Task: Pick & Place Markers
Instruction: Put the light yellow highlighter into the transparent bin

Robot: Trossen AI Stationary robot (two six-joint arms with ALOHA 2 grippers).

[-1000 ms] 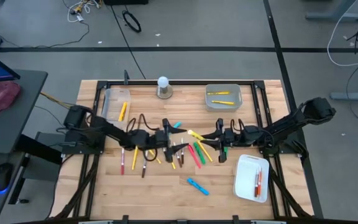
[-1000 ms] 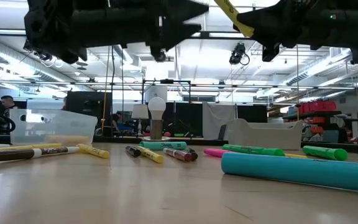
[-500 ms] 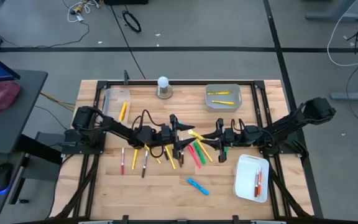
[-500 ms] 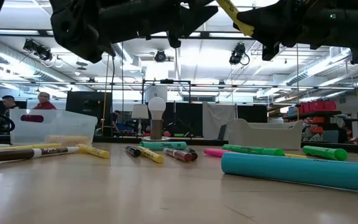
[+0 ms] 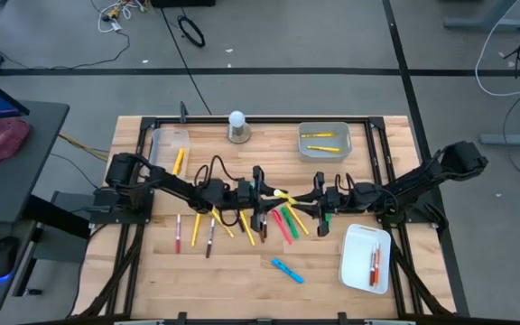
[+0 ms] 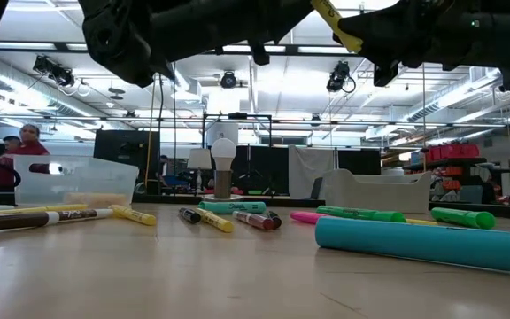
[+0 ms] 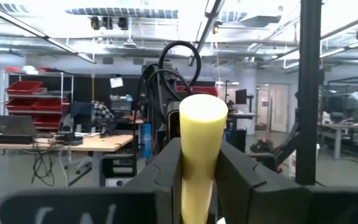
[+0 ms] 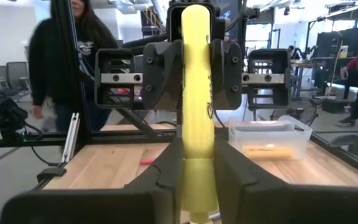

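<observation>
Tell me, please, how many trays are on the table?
3: a clear tray at the back left, a grey tray at the back right, and a white tray at the front right.

Table top (image 5: 242,266): pale wood planks, matt, visible grain. Yellow marker (image 8: 197,106): smooth plastic, slight sheen. Gripper fingers (image 8: 229,68): matt black plastic. Left bin (image 6: 73,182): translucent frosted plastic. Right tray (image 5: 355,266): white glossy plastic.

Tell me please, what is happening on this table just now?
Two robot arms meet over the middle of a wooden table, passing one yellow marker. The right gripper is shut on it, and the left gripper is shut on its other end. Many other markers lie loose below. A few already sit in the grey tray, the clear tray and the white tray.
</observation>
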